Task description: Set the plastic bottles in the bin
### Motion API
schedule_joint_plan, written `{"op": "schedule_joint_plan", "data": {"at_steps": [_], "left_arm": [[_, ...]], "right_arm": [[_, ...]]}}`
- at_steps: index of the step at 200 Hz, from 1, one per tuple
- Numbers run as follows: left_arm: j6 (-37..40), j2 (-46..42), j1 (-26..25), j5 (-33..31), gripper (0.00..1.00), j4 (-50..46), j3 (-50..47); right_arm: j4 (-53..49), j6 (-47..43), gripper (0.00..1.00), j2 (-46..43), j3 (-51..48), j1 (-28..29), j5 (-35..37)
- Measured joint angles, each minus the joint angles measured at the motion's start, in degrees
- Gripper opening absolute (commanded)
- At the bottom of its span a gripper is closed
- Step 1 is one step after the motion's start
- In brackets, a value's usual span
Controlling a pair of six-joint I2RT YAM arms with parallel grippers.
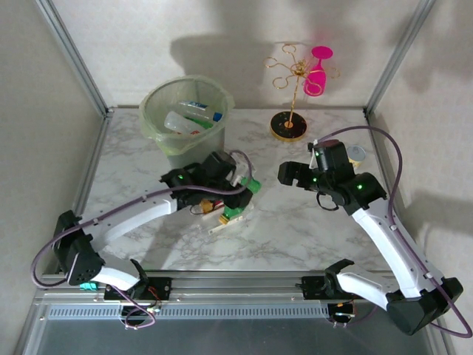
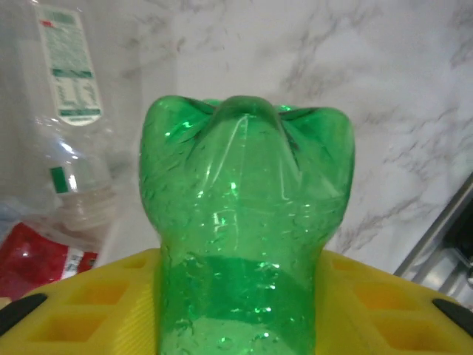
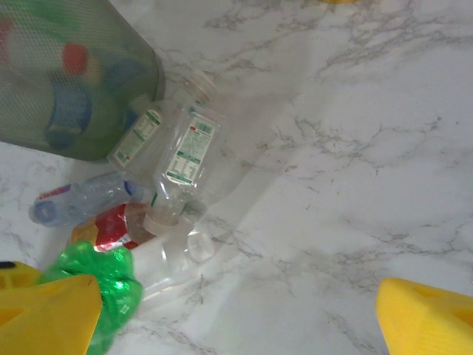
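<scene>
A crumpled green plastic bottle [image 2: 244,222] sits bottom-up between the yellow fingers [image 2: 89,303] of my left gripper [image 2: 240,296], which is shut on it and pinches its waist. From above, this gripper [image 1: 240,194] and the green bottle [image 1: 251,185] are just right of the bin [image 1: 151,122], a pale-green bucket with several bottles [image 1: 194,115] inside. More clear bottles [image 3: 185,155] lie on the table beside the bin [image 3: 74,81], along with one with a blue label [image 3: 74,203] and one with a red label [image 3: 111,225]. My right gripper [image 3: 236,318] hovers open over bare marble.
A gold wire stand [image 1: 288,122] with a pink goblet [image 1: 318,70] stands at the back, right of the bin. A small tan cup with a pale lid [image 1: 357,154] sits behind the right arm. Metal frame posts [image 1: 74,55] bound the table.
</scene>
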Motion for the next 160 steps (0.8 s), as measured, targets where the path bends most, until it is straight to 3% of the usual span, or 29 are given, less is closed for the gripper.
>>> {"op": "schedule_joint_plan", "data": {"at_steps": [63, 101, 160], "left_arm": [[-8.2, -2.6, 11.0, 4.4, 0.38, 6.3, 13.4], [-18.1, 0.9, 17.9, -0.5, 0.38, 11.1, 23.6], [-37.8, 7.2, 28.0, -10.8, 0.29, 15.4, 26.1]], "right_arm": [[0.0, -0.2, 0.95, 1.3, 2.1, 0.0, 0.0], [0.0, -0.2, 0.96, 1.9, 2.3, 0.0, -0.3], [0.0, -0.2, 0.95, 2.4, 2.4, 0.0, -0.5]]}}
